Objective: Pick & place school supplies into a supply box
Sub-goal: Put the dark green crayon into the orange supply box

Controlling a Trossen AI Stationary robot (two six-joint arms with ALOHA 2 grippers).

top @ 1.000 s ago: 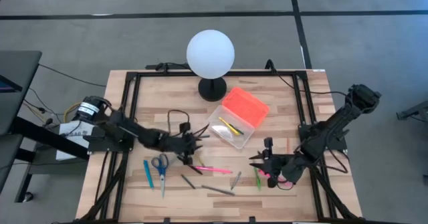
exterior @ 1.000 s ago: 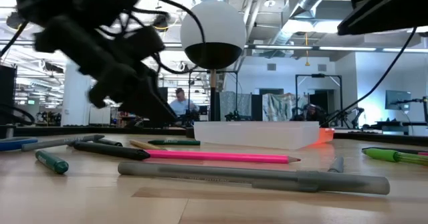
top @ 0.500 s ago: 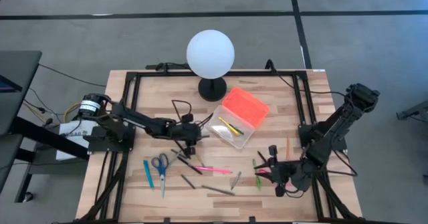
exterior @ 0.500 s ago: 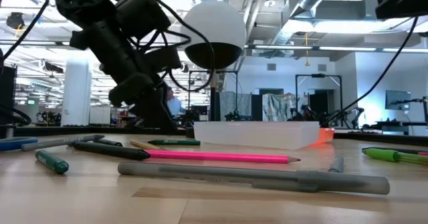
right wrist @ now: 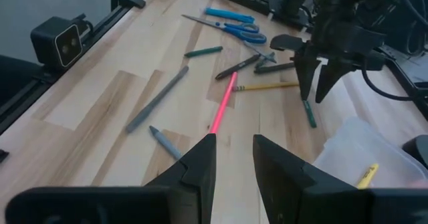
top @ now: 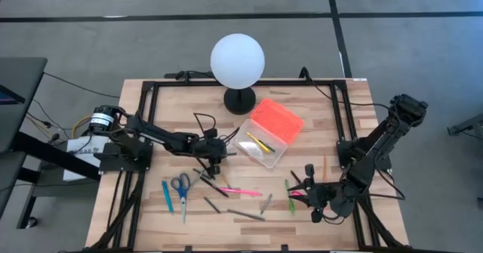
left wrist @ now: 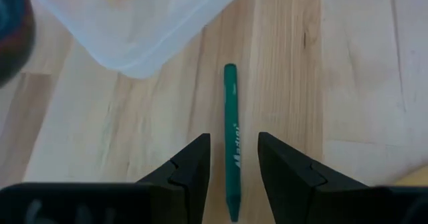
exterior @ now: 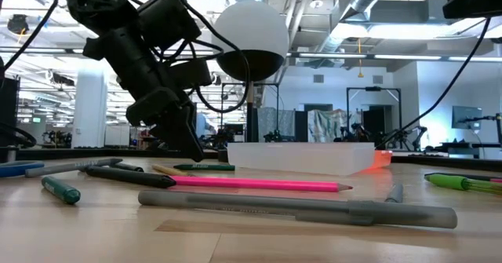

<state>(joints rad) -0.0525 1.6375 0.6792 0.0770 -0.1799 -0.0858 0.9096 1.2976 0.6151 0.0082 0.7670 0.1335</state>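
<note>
The left gripper [left wrist: 233, 158] hangs with fingers apart over a green marker [left wrist: 231, 134] (not gripped) lying just beside the clear supply box [top: 259, 149]. The right gripper [top: 311, 195], also parted and empty, waits well apart from this box.

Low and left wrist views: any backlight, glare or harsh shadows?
Low view: bright ceiling lights behind leave the left gripper a dark silhouette. Left wrist view: even light, no glare on the clear plastic supply box, no harsh shadow by the thin green marker.
</note>
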